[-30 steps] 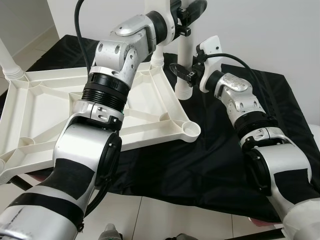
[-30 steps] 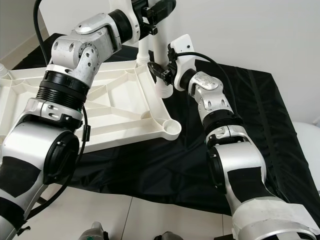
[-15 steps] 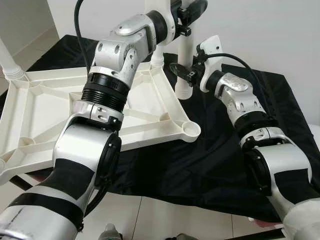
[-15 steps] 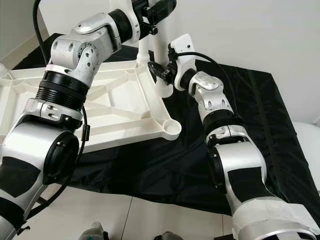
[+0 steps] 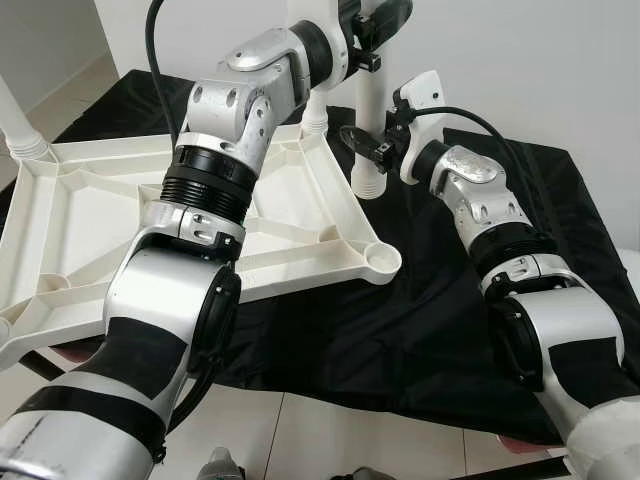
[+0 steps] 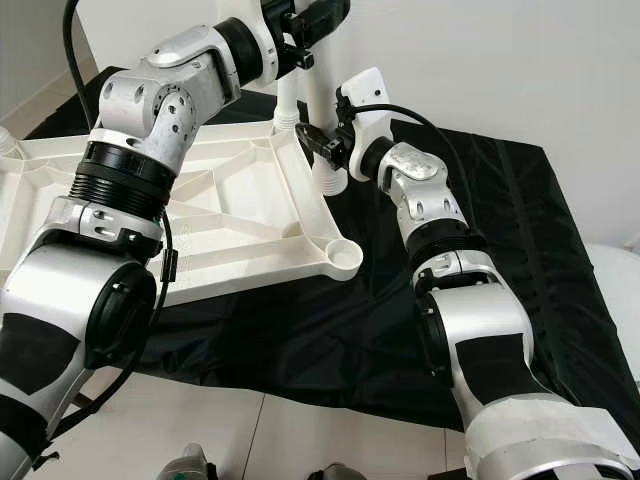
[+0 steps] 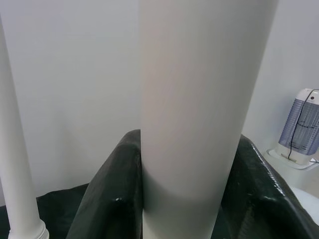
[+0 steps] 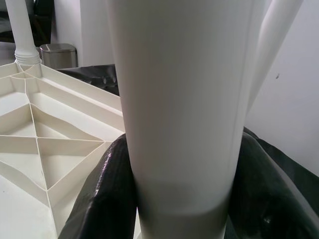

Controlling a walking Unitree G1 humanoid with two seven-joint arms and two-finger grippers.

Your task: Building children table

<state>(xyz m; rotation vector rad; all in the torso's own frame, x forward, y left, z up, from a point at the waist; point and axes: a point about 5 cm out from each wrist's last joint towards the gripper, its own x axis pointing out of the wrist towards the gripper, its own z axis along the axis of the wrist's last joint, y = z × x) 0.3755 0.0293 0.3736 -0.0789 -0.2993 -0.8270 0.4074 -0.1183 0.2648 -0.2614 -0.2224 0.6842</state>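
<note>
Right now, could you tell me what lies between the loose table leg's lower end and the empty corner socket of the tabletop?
In the left eye view, only black cloth lies between the table leg and the empty socket.

Tabletop (image 5: 150,230) lies inverted on cloth (image 5: 420,320). Loose leg (image 5: 370,130) stands upright just right of tabletop's far right corner. Empty socket (image 5: 381,259) at near right corner. Fitted leg (image 5: 22,130) at far left corner.

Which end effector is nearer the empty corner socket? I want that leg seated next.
Right. The right end effector grips the leg low, just beyond the socket; the left end effector grips it higher.
</note>
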